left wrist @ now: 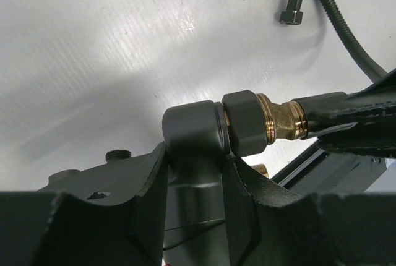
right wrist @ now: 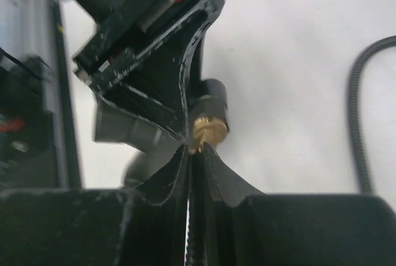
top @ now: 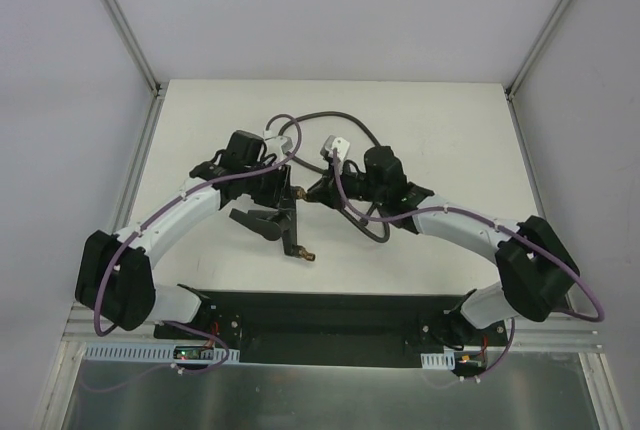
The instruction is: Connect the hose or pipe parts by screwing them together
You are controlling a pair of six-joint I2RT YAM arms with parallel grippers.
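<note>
Left wrist view: the left fingers [left wrist: 145, 185] are closed part-way around the stem of the black T-shaped fitting [left wrist: 193, 127], holding it above the white bench [left wrist: 93, 62]. The right fingers [right wrist: 223, 179] are pinched almost shut on the dark-grey hose [right wrist: 354, 117] just behind its brass end, and the nut [left wrist: 246, 122] there sits against the fitting's side port. The hose's other connector [left wrist: 289, 17] lies on the bench, well apart.

1. White desk [top: 200, 140], pale and matte, bright under the lights.
2. Dark-grey hose [top: 325, 116] lies looped across its far middle.
3. One free end nut [left wrist: 289, 17] rests on the desk.
</note>
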